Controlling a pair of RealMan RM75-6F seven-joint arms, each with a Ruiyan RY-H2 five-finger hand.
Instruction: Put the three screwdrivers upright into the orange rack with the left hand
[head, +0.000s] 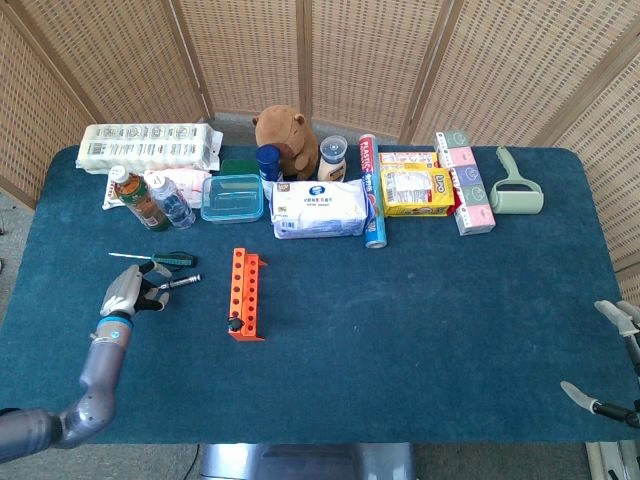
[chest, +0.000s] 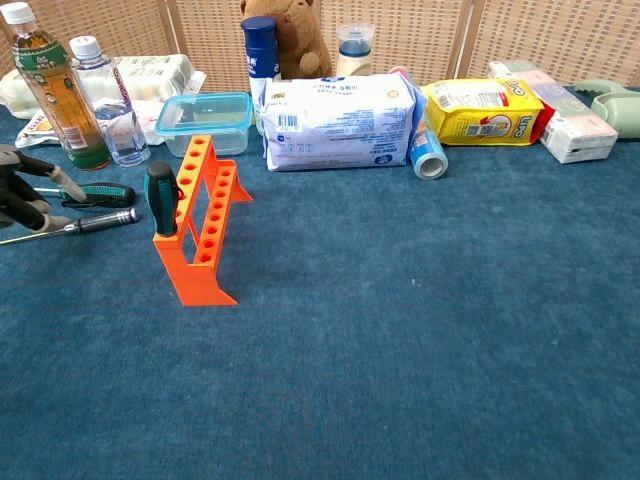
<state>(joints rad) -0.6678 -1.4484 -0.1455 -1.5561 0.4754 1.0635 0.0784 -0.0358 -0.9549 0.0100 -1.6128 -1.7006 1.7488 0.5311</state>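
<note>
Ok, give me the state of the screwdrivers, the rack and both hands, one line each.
Orange rack: upright, one slot filled.
Green-handled screwdriver: upright in rack.
Green-handled screwdriver on table: lying flat.
Metal-handled screwdriver: lying flat.
Left hand: over the screwdrivers' shafts, grip unclear.
Right hand: open, idle.

Grey left arm (head: 88, 388), blue wrist band, grey-and-black left hand (head: 128, 293)

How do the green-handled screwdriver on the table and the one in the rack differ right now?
The green-handled screwdriver on the table lies flat beside the left hand; the screwdriver in the rack stands upright in the orange rack. The lying one shows its handle and part of its shaft, the racked one mainly its handle. Both handles are dark green and black.
</note>
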